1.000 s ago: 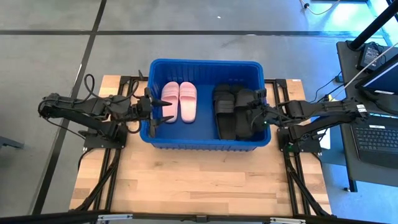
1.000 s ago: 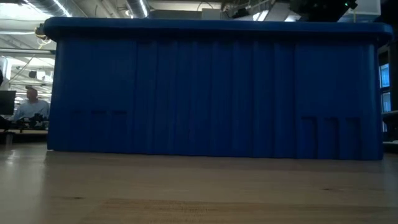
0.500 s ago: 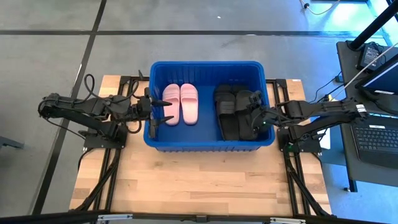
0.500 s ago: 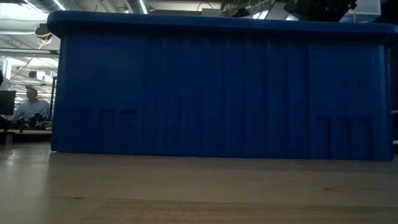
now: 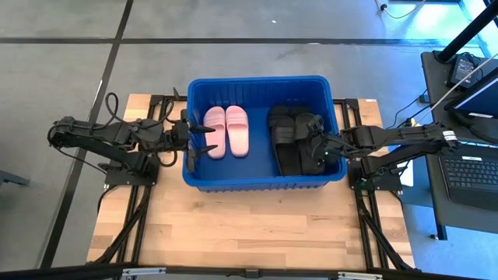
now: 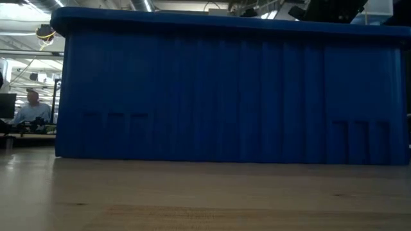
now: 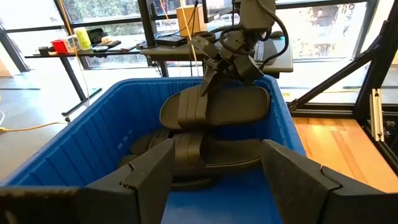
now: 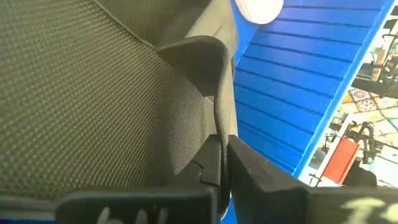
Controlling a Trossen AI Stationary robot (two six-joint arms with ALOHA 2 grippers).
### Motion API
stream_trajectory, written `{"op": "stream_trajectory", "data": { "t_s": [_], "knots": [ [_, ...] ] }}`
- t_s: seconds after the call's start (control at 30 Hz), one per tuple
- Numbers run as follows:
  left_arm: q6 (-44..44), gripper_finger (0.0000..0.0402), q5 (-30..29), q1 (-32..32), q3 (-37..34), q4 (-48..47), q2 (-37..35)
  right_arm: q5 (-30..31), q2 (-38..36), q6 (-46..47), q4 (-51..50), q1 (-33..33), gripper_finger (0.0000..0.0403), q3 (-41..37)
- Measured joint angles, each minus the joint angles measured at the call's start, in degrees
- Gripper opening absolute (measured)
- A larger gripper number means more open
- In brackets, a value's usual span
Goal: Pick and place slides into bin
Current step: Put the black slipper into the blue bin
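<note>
The blue bin (image 5: 264, 180) stands on the wooden table and fills the low view (image 6: 225, 96). Inside it, a pale pink pair of slides (image 5: 226, 130) lies flat at the left, and black slides (image 5: 284, 136) are stacked at the right. My right gripper (image 5: 317, 145) is shut on one black slide (image 7: 217, 106), above the stacked black slides (image 7: 186, 155). My left gripper (image 5: 204, 140) is open and empty at the bin's left wall, its fingers (image 7: 155, 171) pointing into the bin. My right gripper pinches the black slide's long side edge (image 7: 208, 93), close to the strap, between its two fingers (image 8: 245, 174). It comes slanting down from the table's right. The slide lies tilted above the other black slides; I cannot tell whether it rests on them.
The bin takes up the table's far middle. Bare wooden table (image 5: 249, 225) lies on its near side. Desks with laptops (image 5: 475, 167) stand to the right of the table. A person (image 6: 29, 109) sits far off in the room behind.
The bin has slid a little toward the table's right edge. My right gripper has kept its hold on the black slide and has gone slightly toward the bin's middle. My left gripper has stayed in place, and the bin's left wall has come closer under it.
</note>
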Motion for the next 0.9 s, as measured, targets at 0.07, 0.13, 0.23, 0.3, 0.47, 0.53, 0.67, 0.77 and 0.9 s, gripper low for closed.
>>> {"op": "stream_trajectory", "data": {
  "t_s": [0.07, 0.13, 0.23, 0.3, 0.47, 0.53, 0.67, 0.77, 0.9],
  "knots": [
    [0.0, 0.0234, 0.0, 0.0, 0.0, -0.03, -0.01, 0.05, 0.39, -0.35, -0.11, 0.0, 0.0016, -0.02],
    [0.06, 0.0234, 0.0, 0.0, 0.0, -0.11, 0.01, 0.05, 0.62, -0.51, -0.24, 0.0, 0.0016, -0.02],
    [0.17, 0.0234, 0.0, 0.0, 0.0, -0.12, -0.01, 0.14, 0.6, -0.31, 0.3, 0.0, 0.0017, -0.07],
    [0.17, 0.0234, 0.0, 0.0, 0.0, -0.13, -0.01, 0.14, 0.6, -0.31, 0.5, 0.0, 0.002, -0.11],
    [0.13, 0.0234, 0.0, 0.0, 0.0, -0.13, -0.01, 0.21, 0.6, -0.08, 0.61, 0.0, 0.0036, -0.11],
    [0.13, 0.0234, 0.0, 0.0, 0.0, -0.15, -0.01, 0.21, 0.6, -0.05, 0.61, 0.0, 0.0039, -0.11],
    [0.12, 0.0234, 0.0, 0.0, 0.0, -0.16, 0.0, 0.21, 0.6, 0.4, 0.44, 0.0, 0.0041, -0.11],
    [0.11, 0.0234, 0.0, 0.0, 0.0, -0.51, -0.01, 0.23, 0.6, 1.02, 0.24, 0.0, 0.0041, -0.11],
    [0.12, 0.0234, 0.0, 0.0, 0.0, -1.03, -0.01, 0.23, 0.6, 1.17, 0.22, 0.0, 0.0042, -0.11]
  ]
}}
